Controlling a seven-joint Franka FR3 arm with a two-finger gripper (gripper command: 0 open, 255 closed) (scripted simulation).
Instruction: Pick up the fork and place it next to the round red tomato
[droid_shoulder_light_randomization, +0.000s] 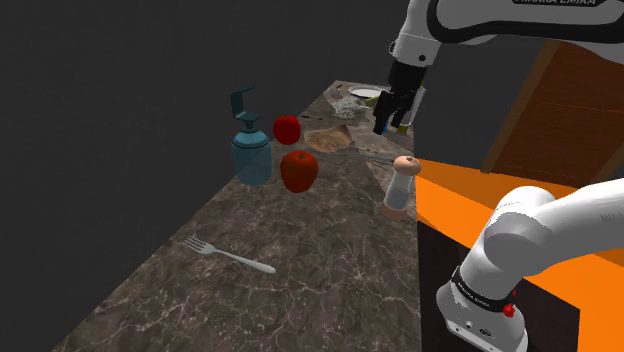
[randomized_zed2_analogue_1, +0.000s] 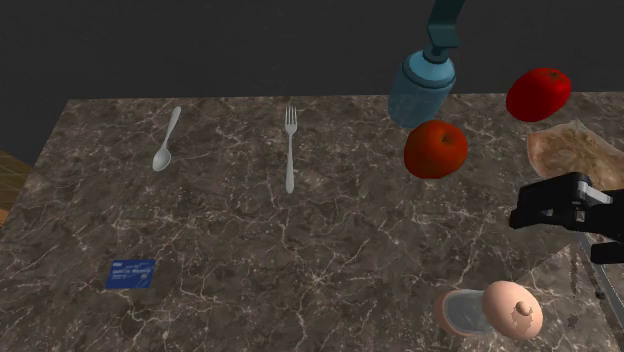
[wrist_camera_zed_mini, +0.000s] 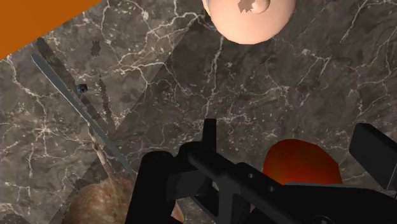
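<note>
The fork lies flat on the marble counter, untouched. In the second exterior view its tines point to 12 o'clock. A spoon lies at its 9 o'clock and a blue card at its 7 o'clock. The round tomato sits well apart at its 3 o'clock.

The gripper hangs above the counter at the tomato's 4 o'clock. Its fingers stand apart and hold nothing.

Hazards:
- The fork is thin and flat. Fingers lowered too far would likely scrape the marble, and a shallow grasp would likely let the handle slip or swing.
- The spoon has a similar outline, so a grasp aimed too far toward 9 o'clock would take the wrong utensil.
- A second red fruit sits at the tomato's 2 o'clock and could be mistaken for the target.
- The tomato would probably roll if the fork or a finger nudged it at set-down.
- The tall bottle at the tomato's 12 o'clock could tip if the arm swept past low.

Containers:
- The bottle is blue with a pump. Its fill cannot be told.
- The shaker, at the tomato's 5 o'clock, has a clear body and a pale cap. Its contents cannot be told
</note>
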